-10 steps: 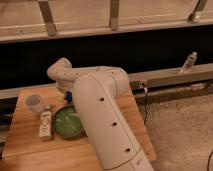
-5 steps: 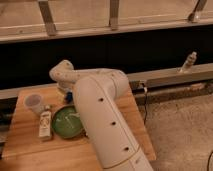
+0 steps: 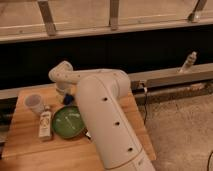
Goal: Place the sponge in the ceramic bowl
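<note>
The green ceramic bowl (image 3: 69, 122) sits on the wooden table (image 3: 22, 145), left of my big white arm. A small blue part of my gripper shows just behind the bowl's far rim, partly hidden by the arm. My gripper (image 3: 62, 91) hangs down from the bent wrist, at the back of the table. Whether it has hold of the sponge is hidden.
A translucent whitish cup (image 3: 34, 103) stands at the left of the table. A pale bottle (image 3: 45, 125) lies just left of the bowl. The arm's thick link (image 3: 107, 125) covers the table's right half. A dark wall and a rail run behind.
The wrist and gripper have stayed almost in place behind the bowl, at most a slight drop. Bowl, cup and bottle have not moved.
</note>
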You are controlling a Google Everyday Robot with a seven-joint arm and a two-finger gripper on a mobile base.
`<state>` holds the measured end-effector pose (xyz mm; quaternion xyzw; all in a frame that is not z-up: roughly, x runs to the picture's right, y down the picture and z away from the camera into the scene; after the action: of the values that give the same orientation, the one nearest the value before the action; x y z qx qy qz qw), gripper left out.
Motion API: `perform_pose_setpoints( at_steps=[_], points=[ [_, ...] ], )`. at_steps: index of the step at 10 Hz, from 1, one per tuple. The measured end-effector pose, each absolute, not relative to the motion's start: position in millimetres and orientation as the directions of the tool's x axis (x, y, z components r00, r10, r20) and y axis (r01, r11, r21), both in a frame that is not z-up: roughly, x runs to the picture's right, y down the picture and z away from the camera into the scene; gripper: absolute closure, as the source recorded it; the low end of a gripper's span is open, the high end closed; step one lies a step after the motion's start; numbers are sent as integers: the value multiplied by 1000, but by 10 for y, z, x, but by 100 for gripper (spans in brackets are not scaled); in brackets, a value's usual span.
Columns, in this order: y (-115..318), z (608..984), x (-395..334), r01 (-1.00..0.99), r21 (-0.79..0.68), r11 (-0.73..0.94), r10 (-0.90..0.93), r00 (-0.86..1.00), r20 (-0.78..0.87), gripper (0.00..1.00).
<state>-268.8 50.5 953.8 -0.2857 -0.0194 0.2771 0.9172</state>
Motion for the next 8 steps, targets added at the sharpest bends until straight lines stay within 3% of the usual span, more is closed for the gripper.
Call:
perform_pose_setpoints(
  at_steps=[3, 8],
  points=[
    [516, 9468, -2618, -510, -534, 674, 535, 836, -122, 100],
    [-272, 9168, -2368, -521, -420, 743, 537, 839, -90, 100]
  ],
)
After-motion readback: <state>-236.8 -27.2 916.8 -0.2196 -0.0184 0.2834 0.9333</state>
